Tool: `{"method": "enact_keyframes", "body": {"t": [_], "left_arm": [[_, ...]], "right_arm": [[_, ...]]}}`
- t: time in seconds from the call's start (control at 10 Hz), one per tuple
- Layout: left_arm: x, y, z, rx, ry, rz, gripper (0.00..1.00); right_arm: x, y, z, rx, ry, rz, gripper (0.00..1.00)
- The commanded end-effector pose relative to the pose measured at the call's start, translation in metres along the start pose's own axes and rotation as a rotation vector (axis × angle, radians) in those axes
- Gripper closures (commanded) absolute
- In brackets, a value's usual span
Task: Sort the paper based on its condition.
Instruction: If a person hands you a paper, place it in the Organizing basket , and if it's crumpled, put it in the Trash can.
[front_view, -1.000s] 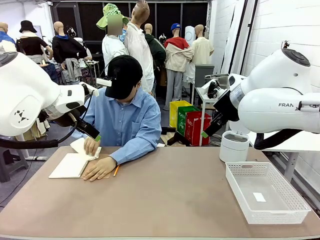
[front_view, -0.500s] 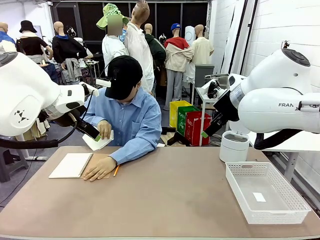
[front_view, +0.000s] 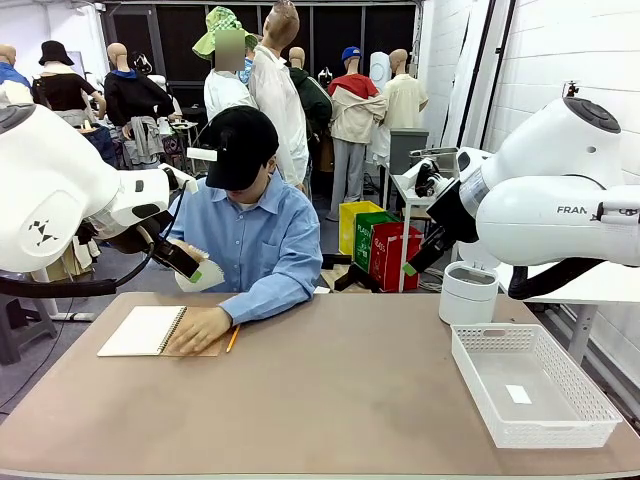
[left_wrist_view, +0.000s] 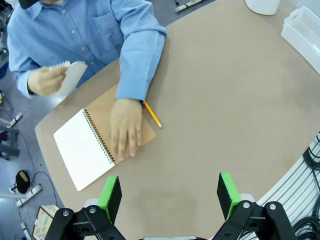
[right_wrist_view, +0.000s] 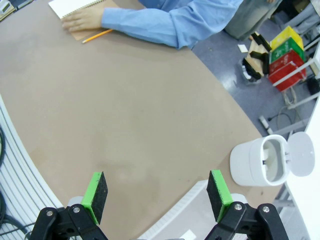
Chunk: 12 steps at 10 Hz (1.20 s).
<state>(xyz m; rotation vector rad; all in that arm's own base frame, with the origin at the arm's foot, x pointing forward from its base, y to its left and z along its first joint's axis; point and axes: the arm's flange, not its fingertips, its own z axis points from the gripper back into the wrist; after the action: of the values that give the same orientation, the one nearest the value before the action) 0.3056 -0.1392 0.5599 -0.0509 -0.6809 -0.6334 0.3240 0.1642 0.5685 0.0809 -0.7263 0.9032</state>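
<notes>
Since a second ago the person is lifting the paper (front_view: 207, 276) off the notebook and clear of the surface (front_view: 350, 400). Nearest me, the right hand (right_wrist_view: 156, 189) is hanging spread and empty over the basket (front_view: 555, 432) side. The left hand (left_wrist_view: 168, 195) is hanging spread and empty too, looking down on the notebook (left_wrist_view: 82, 150), which the person's flat hand (left_wrist_view: 125, 127) is pinning. Farther off, the person's raised hand (left_wrist_view: 44, 80) is pinching the sheet in the air at chest height; it is bending, so I cannot tell its long axis. It is lying ahead of the left hand, toward the person, so I am judging that arm much nearer, the right one well apart.
</notes>
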Motion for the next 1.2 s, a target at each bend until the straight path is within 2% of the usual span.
{"method": "enact_keyframes", "body": {"t": [0.0,1.1], "left_arm": [[0.0002,0.0002,0.0001,0.001,-0.002,0.0,0.0],[0.0002,0.0002,0.0001,0.001,-0.002,0.0,0.0]], "right_arm": [[0.0003,0.0006,0.0,0.002,-0.001,0.001,0.0],[0.0003,0.0006,0.0,0.002,-0.001,0.001,0.0]]}}
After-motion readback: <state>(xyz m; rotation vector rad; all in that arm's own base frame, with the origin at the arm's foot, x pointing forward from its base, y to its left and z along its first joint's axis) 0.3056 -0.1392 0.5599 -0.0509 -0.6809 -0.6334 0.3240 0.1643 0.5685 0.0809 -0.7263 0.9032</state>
